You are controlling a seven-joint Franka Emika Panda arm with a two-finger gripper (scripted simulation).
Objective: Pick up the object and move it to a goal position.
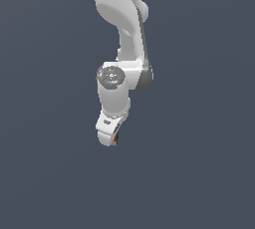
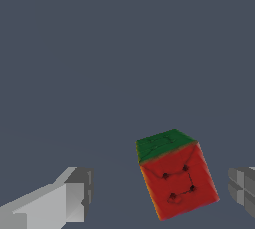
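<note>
Panda arm (image 1: 122,39) comes down from the top of the exterior view, white links, wrist joint with a grey round cap, hand tilted slightly toward the exterior view's left. Background is flat slate grey in both views, no other features.

Gripper (image 1: 112,141) at the bottom of the arm. Wrist view: jaws spread wide, one finger (image 2: 74,193) on one side, the other finger (image 2: 244,189) just at the frame edge. Released, not clamping anything.

Cube (image 2: 177,178) sits between the fingers, closer to the finger at the frame edge, with a visible gap on both sides, so no contact. It's tilted, not square to the jaws. Red face with dark dots faces the camera, green face above it. In the exterior view only a small red/green sliver (image 1: 116,137) shows at the fingertips, mostly hidden by the hand.
</note>
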